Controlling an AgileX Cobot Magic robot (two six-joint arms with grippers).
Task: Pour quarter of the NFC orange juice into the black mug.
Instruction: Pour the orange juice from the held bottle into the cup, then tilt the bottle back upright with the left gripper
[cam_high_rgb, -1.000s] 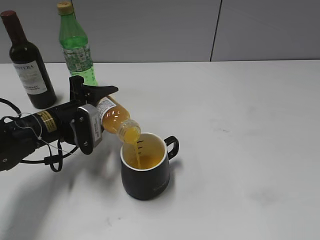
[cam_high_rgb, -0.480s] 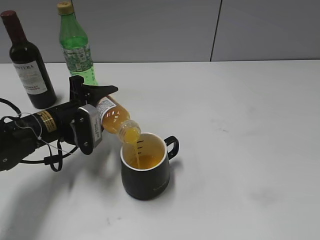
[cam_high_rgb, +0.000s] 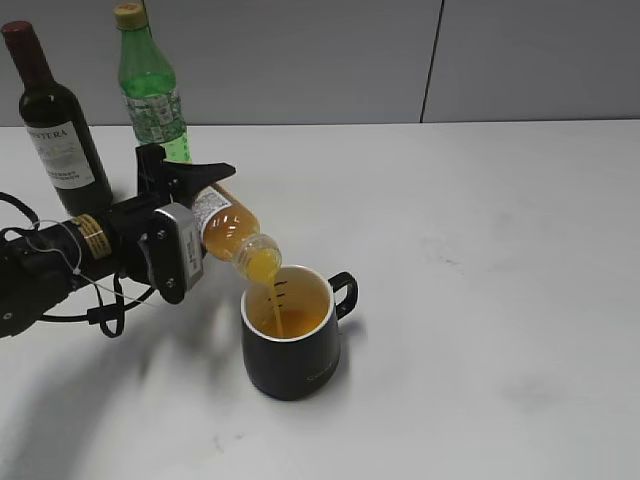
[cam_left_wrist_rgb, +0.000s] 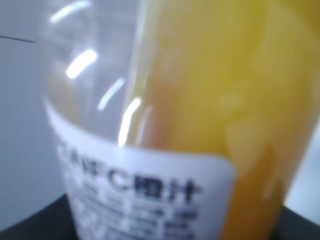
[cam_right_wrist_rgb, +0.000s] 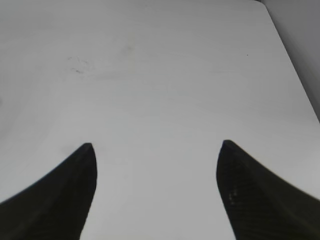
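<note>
My left gripper is shut on the NFC orange juice bottle and holds it tilted, neck down to the right, over the black mug. A thin orange stream runs from the open neck into the mug, which holds orange liquid. The mug's handle points right. In the left wrist view the bottle fills the frame, blurred, with its white label low down. My right gripper is open and empty over bare white table; it does not show in the exterior view.
A dark wine bottle and a taller green bottle stand at the back left, behind my left arm. The white table stretches to the right. A grey wall runs along the back edge.
My left gripper has lifted the bottle's base slightly, so the bottle tilts a bit steeper. The stream keeps running into the mug. The mug has not moved.
</note>
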